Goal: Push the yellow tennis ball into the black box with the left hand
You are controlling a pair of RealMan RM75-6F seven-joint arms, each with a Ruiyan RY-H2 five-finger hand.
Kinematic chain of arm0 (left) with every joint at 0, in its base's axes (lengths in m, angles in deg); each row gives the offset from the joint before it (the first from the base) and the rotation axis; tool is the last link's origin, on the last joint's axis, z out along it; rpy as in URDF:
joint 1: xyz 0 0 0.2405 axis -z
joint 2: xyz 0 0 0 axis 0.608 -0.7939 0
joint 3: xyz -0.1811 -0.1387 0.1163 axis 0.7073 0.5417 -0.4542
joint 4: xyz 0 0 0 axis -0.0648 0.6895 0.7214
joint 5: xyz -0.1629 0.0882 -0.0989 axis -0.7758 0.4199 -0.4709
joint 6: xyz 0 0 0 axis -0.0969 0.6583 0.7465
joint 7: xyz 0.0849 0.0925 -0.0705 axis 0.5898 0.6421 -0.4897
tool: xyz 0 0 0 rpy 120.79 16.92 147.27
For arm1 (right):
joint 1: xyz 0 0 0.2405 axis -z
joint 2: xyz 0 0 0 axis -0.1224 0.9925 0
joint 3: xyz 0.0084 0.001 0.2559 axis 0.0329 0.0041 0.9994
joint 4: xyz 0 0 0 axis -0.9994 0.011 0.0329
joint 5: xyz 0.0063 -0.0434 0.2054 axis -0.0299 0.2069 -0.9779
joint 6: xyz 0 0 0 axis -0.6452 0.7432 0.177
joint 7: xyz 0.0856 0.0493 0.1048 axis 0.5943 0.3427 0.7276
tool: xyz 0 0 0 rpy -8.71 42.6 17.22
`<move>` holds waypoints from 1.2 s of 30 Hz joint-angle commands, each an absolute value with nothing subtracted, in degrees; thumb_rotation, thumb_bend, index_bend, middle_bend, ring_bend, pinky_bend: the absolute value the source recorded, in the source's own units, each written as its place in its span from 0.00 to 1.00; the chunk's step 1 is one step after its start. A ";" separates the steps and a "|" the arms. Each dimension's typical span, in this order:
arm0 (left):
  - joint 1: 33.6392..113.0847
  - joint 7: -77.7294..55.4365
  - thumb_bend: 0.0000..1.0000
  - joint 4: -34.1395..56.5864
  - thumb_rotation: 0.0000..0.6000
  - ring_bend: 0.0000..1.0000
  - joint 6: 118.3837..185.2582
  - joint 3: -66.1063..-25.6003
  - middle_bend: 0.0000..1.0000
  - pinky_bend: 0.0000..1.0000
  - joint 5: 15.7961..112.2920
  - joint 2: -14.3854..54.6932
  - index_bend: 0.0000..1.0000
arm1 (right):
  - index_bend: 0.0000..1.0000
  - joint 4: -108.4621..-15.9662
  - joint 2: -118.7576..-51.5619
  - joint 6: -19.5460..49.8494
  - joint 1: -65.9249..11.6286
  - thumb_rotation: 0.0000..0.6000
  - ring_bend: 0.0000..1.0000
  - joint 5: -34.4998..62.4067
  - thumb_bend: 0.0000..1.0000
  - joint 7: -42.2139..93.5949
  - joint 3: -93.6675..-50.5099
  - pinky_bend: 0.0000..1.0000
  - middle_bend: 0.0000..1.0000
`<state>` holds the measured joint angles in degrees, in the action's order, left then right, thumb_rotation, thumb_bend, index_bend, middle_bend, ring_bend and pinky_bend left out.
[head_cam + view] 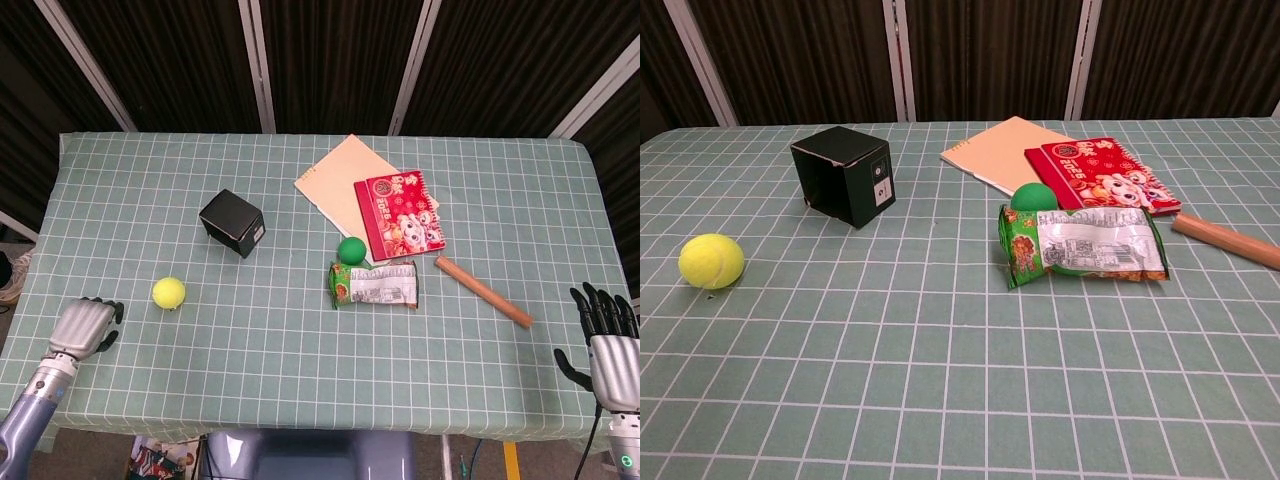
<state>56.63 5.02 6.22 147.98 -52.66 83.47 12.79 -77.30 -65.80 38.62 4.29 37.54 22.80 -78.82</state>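
While the left hand [88, 326] is seen at the table's near-left edge, its fingers curled in and holding nothing, the yellow tennis ball [168, 292] lies just beyond it, to its right. Further right and farther back the black box [232, 222] is set, so a diagonal push is called for. The right hand [606, 335], spread and empty, is kept well apart.

A green ball [351, 250] sits mid-frame, touching the snack packet [374, 284] below it. A red notebook [401, 215] overlaps a tan folder [337, 178] toward the upper right. A wooden stick [483, 291] lies at right on the checked tablecloth [300, 370].
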 commanded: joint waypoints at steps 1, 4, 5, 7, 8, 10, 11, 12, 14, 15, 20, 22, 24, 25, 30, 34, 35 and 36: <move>58.11 4.70 0.35 7.78 1.00 0.49 146.77 -52.58 0.53 0.53 83.97 14.29 0.52 | 0.00 -77.20 -65.70 38.39 4.27 1.00 0.00 37.29 0.32 23.11 -78.74 0.00 0.00; 59.04 4.42 0.35 8.49 1.00 0.49 146.20 -52.63 0.52 0.53 84.54 15.24 0.52 | 0.00 -77.07 -65.57 38.37 4.29 1.00 0.00 37.02 0.32 23.48 -78.54 0.00 0.00; 59.37 4.31 0.35 8.69 1.00 0.49 145.92 -52.59 0.52 0.53 84.64 15.49 0.52 | 0.00 -77.04 -65.57 38.39 4.29 1.00 0.00 36.97 0.32 23.56 -78.50 0.00 0.00; 59.97 4.09 0.35 9.15 1.00 0.48 145.44 -52.56 0.52 0.53 84.84 15.98 0.52 | 0.00 -76.97 -65.56 38.37 4.28 1.00 0.00 36.93 0.32 23.67 -78.44 0.00 0.00; 60.27 3.90 0.35 9.37 1.00 0.48 145.20 -52.55 0.52 0.52 84.97 16.21 0.52 | 0.00 -76.94 -65.56 38.34 4.27 1.00 0.00 36.89 0.32 23.70 -78.41 0.00 0.00; 60.85 3.29 0.35 9.88 1.00 0.48 144.68 -52.56 0.52 0.52 85.14 16.71 0.52 | 0.00 -76.98 -65.49 38.18 4.20 1.00 0.00 36.79 0.32 23.78 -78.35 0.00 0.00; 61.08 3.07 0.35 10.05 1.00 0.48 144.40 -52.56 0.52 0.51 85.12 16.88 0.52 | 0.00 -77.00 -65.44 38.12 4.19 1.00 0.00 36.73 0.32 23.82 -78.32 0.00 0.00; 61.30 2.88 0.35 10.28 1.00 0.48 144.19 -52.54 0.52 0.51 85.10 17.05 0.52 | 0.00 -77.01 -65.43 38.05 4.18 1.00 0.00 36.65 0.32 23.86 -78.29 0.00 0.00; 61.74 2.65 0.35 10.84 1.00 0.48 143.85 -52.41 0.51 0.50 85.02 17.43 0.52 | 0.00 -76.97 -65.38 38.00 4.22 1.00 0.00 36.50 0.32 24.02 -78.26 0.00 0.00; 61.95 2.51 0.35 11.11 1.00 0.48 143.74 -52.32 0.51 0.48 84.99 17.62 0.52 | 0.00 -76.95 -65.38 38.04 4.24 1.00 0.00 36.50 0.32 24.11 -78.24 0.00 0.00; 63.26 1.11 0.34 12.29 1.00 0.45 143.20 -51.81 0.48 0.41 85.20 18.59 0.51 | 0.00 -76.94 -65.23 37.89 4.23 1.00 0.00 36.67 0.32 24.74 -78.33 0.00 0.00; 63.74 0.66 0.34 12.75 1.00 0.44 143.04 -51.71 0.47 0.40 85.39 18.97 0.50 | 0.00 -76.96 -65.16 37.73 4.19 1.00 0.00 36.72 0.32 24.94 -78.37 0.00 0.00; 64.26 0.32 0.34 13.17 1.00 0.43 142.93 -51.61 0.46 0.39 85.66 19.40 0.49 | 0.00 -76.96 -65.09 37.68 4.17 1.00 0.00 36.69 0.32 25.03 -78.35 0.00 0.00; 64.58 0.04 0.34 13.44 1.00 0.42 142.94 -51.57 0.45 0.39 85.90 19.69 0.49 | 0.00 -77.01 -65.05 37.64 4.16 1.00 0.00 36.62 0.32 25.10 -78.30 0.00 0.00; 65.67 -1.01 0.34 14.56 1.00 0.41 143.56 -51.23 0.44 0.37 86.80 20.85 0.48 | 0.00 -76.92 -64.99 37.33 4.12 1.00 0.00 36.35 0.32 25.28 -78.26 0.00 0.00; 66.56 -1.85 0.34 15.63 1.00 0.41 143.86 -50.77 0.43 0.36 87.16 21.95 0.46 | 0.00 -76.83 -64.94 37.14 4.08 1.00 0.00 36.27 0.32 25.58 -78.25 0.00 0.00; 66.78 -2.09 0.34 15.95 1.00 0.40 143.86 -50.68 0.43 0.35 87.21 22.25 0.46 | 0.00 -76.84 -64.90 37.10 4.08 1.00 0.00 36.27 0.32 25.63 -78.26 0.00 0.00; 67.08 -2.37 0.34 16.52 1.00 0.39 143.91 -50.59 0.42 0.33 87.32 22.71 0.45 | 0.00 -76.85 -64.86 37.04 4.06 1.00 0.00 36.27 0.32 25.80 -78.26 0.00 0.00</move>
